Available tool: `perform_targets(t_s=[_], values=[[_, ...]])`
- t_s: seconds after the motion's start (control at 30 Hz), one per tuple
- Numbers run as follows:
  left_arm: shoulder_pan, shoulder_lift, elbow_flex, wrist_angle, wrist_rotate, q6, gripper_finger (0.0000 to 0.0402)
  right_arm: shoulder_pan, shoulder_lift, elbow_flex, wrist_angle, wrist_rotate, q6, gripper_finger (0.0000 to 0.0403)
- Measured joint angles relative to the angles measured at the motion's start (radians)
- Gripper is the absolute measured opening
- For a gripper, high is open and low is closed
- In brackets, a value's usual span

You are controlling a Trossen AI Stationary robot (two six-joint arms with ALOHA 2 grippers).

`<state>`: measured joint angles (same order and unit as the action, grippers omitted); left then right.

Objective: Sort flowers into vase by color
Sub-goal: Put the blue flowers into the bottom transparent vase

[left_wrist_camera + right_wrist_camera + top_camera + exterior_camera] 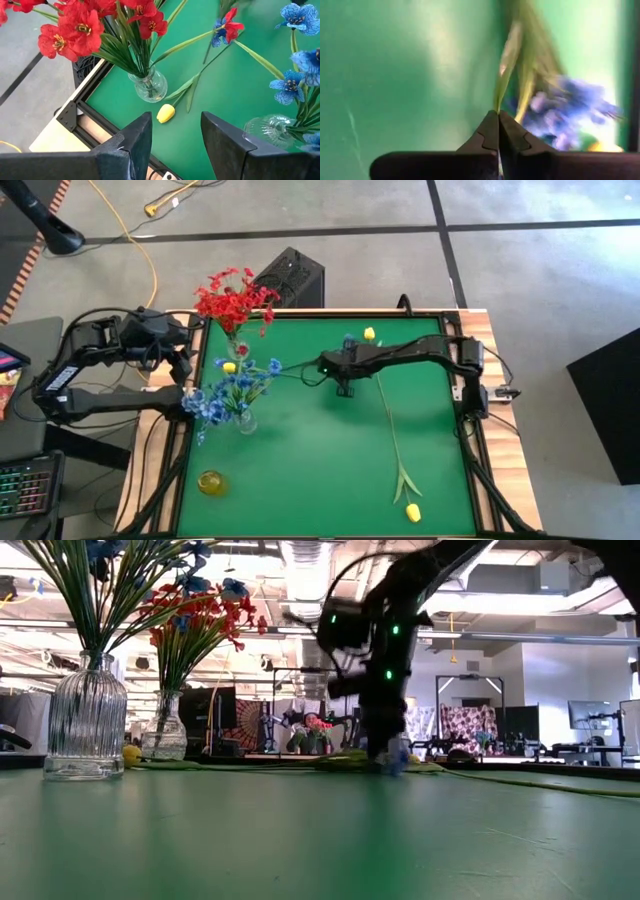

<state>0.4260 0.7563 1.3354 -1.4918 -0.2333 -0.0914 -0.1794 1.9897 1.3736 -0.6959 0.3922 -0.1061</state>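
On the green table mat (320,450), the right gripper (327,364) reaches across to the middle of the far half and is down at the surface, its two dark fingers (490,131) pressed together around the thin green stem of a blue-blossomed artificial flower (570,117); the blurred blue petals lie just beyond the fingertips, low on the mat. The left gripper (175,137) waits with its fingers spread apart and nothing between them, at the far left edge of the table beside the vases. A clear ribbed glass vase with a spray of small red blossoms (235,300) stands at the far left corner, its thin green leaves fanning upward. Nearer, along the left side, a second clear glass vase holds blue blossoms (230,395). A small yellow tulip bud (165,113) lies on the mat between those two vases, close to the red vase's base. Another yellow tulip (412,512) on a long green stem lies stretched from the far middle toward the near right, its bud at the near end. A squat yellow glass vase (211,482) sits near the left front corner, holding nothing.
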Motion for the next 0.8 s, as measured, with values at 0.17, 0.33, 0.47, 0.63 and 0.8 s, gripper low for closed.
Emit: perform_targets(t_s=[0.17, 0.33, 0.47, 0.63, 0.8], values=[[0.000, 0.000, 0.000, 0.000, 0.001, -0.008, 0.0158, 0.028, -0.108, -0.006, -0.146, 0.028, 0.050, 0.0025], [0.000, 0.000, 0.000, 0.001, 0.001, -0.008, 0.0158, 0.074, -0.253, -0.059, -0.295, -0.021, 0.046, 0.0017], [0.000, 0.000, 0.000, 0.001, 0.001, -0.009, 0.0158, 0.110, -0.390, -0.202, -0.330, -0.177, 0.020, 0.0025], [0.000, 0.000, 0.000, 0.002, 0.001, -0.001, 0.0158, 0.178, -0.571, -0.382, -0.317, -0.260, 0.019, 0.0024], [0.000, 0.002, 0.000, 0.013, 0.001, 0.000, 0.0158, 0.232, -0.679, -0.421, -0.306, -0.220, 0.054, 0.0031]])
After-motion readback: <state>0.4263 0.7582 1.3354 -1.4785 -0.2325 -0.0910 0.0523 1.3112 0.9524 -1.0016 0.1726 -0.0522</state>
